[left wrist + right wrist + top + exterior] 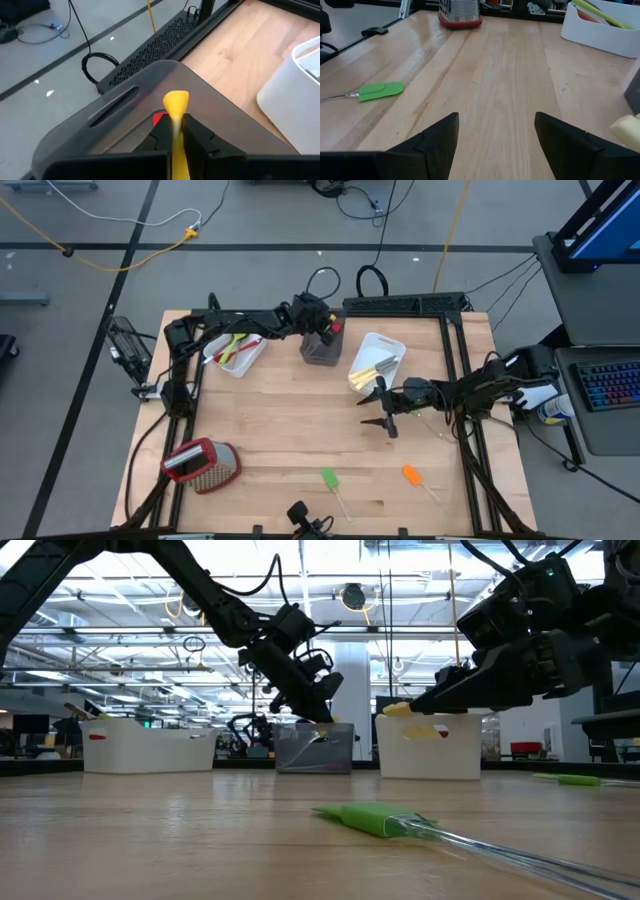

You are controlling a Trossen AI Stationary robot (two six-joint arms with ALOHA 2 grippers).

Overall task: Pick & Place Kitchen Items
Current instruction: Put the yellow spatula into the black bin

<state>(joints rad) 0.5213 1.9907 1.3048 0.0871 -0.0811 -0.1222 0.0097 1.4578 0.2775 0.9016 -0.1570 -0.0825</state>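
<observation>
1. Three utensils left on the wooden table (290, 430): green-headed thin-handled spatula (329, 478), orange-headed spatula (411, 474), both near the front edge, and a second green spatula under the right arm, untouched.
2. Left gripper (175, 131) above dark translucent tub (125, 110), clenched on yellow-headed spatula (175, 102), head-down, likely for dropping inside.
3. Right gripper (496, 131) released wide, low over bare wood beside white rectangular tub (376, 363), seemingly ready for the next pickup.

Wood table (300, 430): 3 tubs, grater (203, 464), green (329, 478) + orange (411, 474) spatulas.

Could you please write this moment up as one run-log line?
left hand: shut on yellow spatula, over dark tub | right hand: open, empty, above table | loose: two green spatulas, orange spatula
</observation>
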